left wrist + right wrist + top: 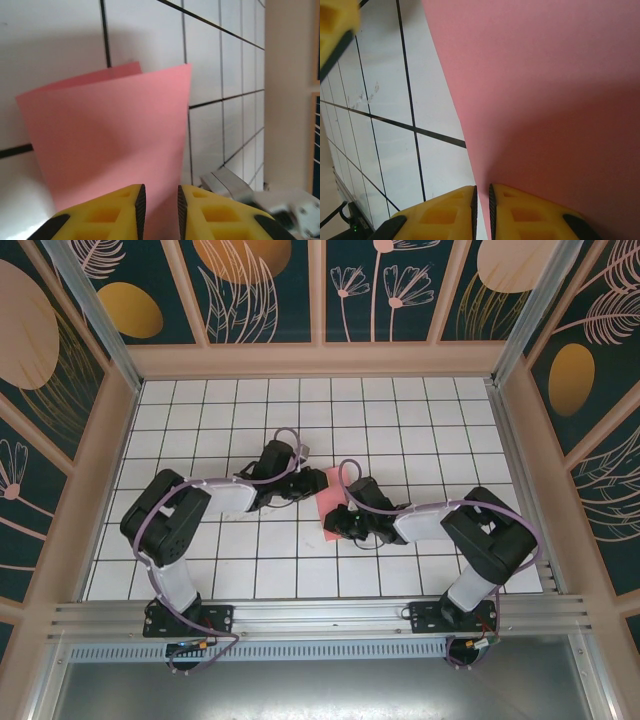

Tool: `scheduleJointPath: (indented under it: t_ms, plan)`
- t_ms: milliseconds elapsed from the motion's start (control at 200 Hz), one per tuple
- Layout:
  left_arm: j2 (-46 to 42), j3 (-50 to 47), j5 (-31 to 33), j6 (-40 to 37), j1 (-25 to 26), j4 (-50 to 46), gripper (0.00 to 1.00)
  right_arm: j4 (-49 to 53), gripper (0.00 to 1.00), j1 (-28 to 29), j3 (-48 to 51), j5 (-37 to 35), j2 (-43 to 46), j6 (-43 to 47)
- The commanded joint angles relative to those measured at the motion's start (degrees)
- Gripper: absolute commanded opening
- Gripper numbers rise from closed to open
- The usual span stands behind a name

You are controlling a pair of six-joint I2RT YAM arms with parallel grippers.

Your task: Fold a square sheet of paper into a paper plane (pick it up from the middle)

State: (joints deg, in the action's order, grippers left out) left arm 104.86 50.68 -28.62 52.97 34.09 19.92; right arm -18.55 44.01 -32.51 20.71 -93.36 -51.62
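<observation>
Here, a thin salmon-pink square sheet of paper is pinched by the right tool. It is straddled by the narrowly parted left tool.

Salmon-pink square sheet of paper curled over itself, mid-table

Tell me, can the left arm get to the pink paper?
Yes, it looks so. The left arm's fingers sit on either side of the near edge of the paper, with nothing between them and it. The right arm's fingers pinch another edge, off to the side and out of the way.
</observation>
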Motion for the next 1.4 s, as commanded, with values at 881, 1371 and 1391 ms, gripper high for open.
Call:
scheduleJointPath:
  t_ms: [881, 1371, 1391]
  plan:
    - [10.4, 8.4, 13.7, -9.6, -3.4, -12.7, 0.19, 6.4, 0.15, 2.0, 0.0, -0.2, -0.5, -0.9]
    - [0.5, 12.0, 21.6, -13.3, -3.7, -21.6, 0.22, 0.2, 0.15, 5.9, -0.2, -5.1, -1.8, -14.4]
    - [-0.6, 11.4, 21.4, -13.1, -3.6, -21.4, 0.23, 0.3, 0.15, 6.1, -0.4, -5.4, -1.8, -14.6]
